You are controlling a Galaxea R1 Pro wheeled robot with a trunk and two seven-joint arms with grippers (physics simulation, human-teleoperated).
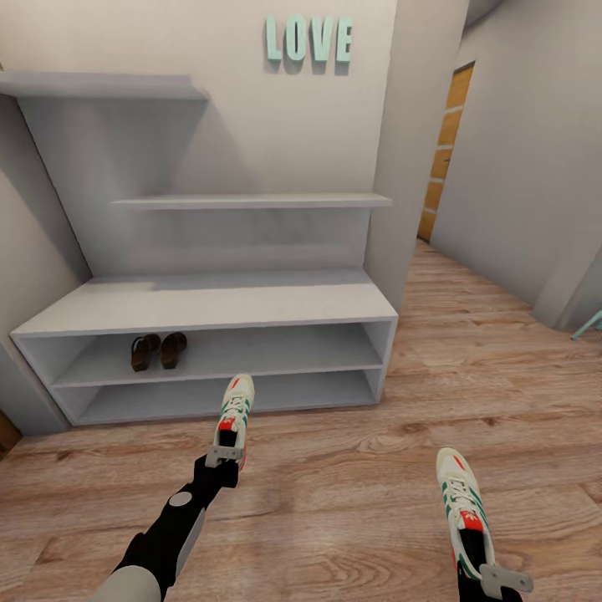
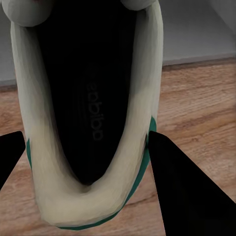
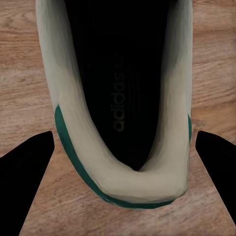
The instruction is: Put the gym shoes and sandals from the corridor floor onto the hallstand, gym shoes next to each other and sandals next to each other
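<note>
A corridor with a wood-plank floor [image 1: 351,493] and pale walls, the word LOVE [image 1: 308,39] mounted above a grey-white hallstand [image 1: 209,305] whose low bench has two open shelf levels. Both sandals [image 1: 158,350] sit side by side on the upper shelf level, toward its left end. The left gripper [image 1: 224,456] is at the heel of one gym shoe [image 1: 234,414], whose toe points at the lower shelf; in the left wrist view its jaws flank the heel closely, one dark finger [image 2: 184,191] touching the green trim. Well apart to the right, the right gripper [image 1: 502,579] is at the heel of the other gym shoe [image 1: 462,510]; its jaws stand wide, with wood visible between each finger [image 3: 24,172] and the heel.
</note>
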